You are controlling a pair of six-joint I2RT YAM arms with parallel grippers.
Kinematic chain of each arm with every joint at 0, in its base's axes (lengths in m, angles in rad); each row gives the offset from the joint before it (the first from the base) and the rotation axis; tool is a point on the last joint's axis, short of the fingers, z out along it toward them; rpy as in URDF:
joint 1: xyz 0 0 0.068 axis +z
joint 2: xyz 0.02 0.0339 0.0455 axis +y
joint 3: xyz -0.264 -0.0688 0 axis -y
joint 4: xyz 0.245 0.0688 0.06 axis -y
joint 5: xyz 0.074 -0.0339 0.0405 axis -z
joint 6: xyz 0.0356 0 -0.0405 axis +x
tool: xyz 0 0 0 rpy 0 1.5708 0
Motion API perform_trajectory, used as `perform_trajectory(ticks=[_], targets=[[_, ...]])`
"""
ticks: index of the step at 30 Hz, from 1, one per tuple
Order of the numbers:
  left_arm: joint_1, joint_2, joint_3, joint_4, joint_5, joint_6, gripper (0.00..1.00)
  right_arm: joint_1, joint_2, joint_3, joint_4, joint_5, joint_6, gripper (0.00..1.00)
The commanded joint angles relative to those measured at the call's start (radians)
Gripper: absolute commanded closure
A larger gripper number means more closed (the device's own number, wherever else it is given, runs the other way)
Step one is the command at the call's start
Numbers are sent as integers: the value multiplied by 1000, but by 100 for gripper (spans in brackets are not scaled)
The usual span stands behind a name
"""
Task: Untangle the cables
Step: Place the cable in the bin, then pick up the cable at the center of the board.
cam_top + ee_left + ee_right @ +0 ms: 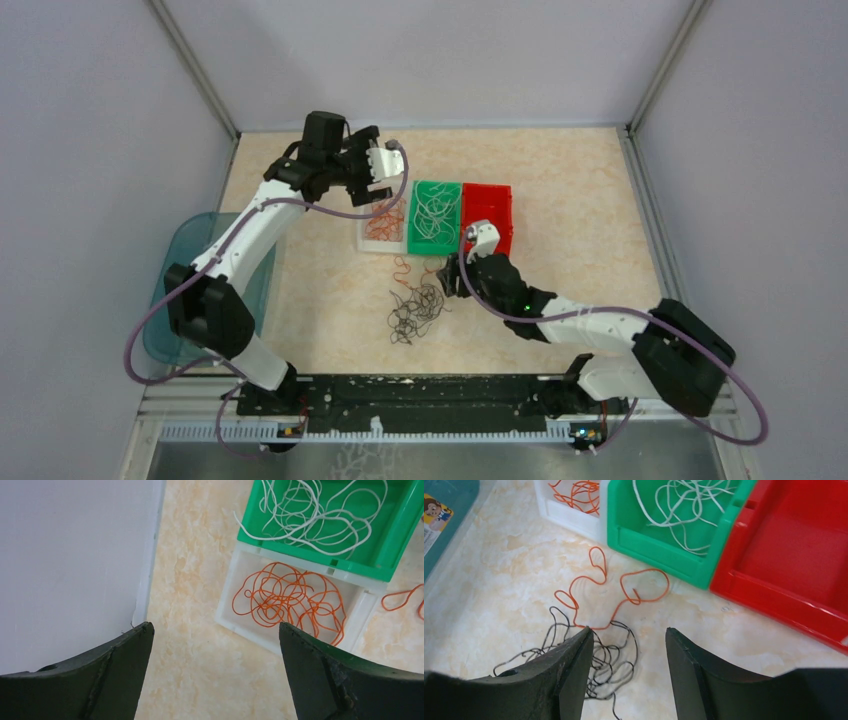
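Note:
A tangle of black cables (415,310) (609,655) lies on the table with one loose orange cable (402,268) (624,587) at its far side. More orange cables (383,222) (290,600) lie in a white bin (227,605). White cables (436,215) (320,515) (679,505) fill the green bin (659,550). My left gripper (378,178) (215,625) hangs open and empty beside the white bin. My right gripper (457,268) (628,630) is open above the table at the right edge of the black tangle, holding nothing.
A red bin (488,215) (794,555) stands empty to the right of the green one. A teal container (190,280) (444,510) sits at the table's left edge. The enclosure wall (75,555) stands close to the left gripper.

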Motion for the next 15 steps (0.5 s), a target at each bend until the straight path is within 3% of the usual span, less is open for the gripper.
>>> perform_trajectory(ticks=[1, 5, 9, 15], targets=[[3, -72, 22, -4, -14, -249, 1, -5, 177, 155, 95, -67, 2, 47], [1, -110, 40, 16, -102, -380, 1, -3, 294, 259, 81, -99, -8, 55], [4, -120, 67, -25, -167, -393, 1, 7, 362, 316, 17, -80, -26, 60], [32, -166, 84, 20, -154, -527, 1, 26, 432, 366, -71, -43, -70, 62]])
